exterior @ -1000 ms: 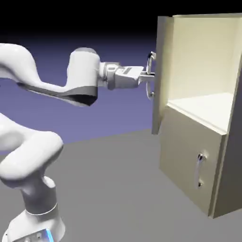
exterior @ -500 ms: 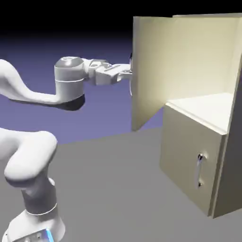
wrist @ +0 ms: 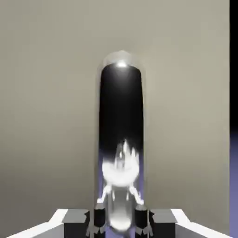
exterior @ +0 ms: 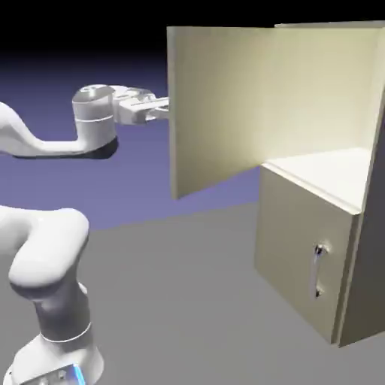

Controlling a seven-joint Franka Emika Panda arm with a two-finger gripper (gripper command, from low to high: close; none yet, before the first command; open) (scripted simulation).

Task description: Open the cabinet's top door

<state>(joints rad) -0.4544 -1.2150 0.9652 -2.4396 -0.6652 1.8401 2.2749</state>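
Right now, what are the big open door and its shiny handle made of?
It's a rendered scene, so only by the look: the top door seems like painted wood or board, flat, beige and matte, with no glare. Its handle looks like polished metal: silvery, with a bright highlight and mirror-like dark reflections. The gripper is shut on it.

Top door [exterior: 218,105] swung out left of cabinet [exterior: 323,248]; claw [exterior: 162,111] behind door, on handle [wrist: 121,139].
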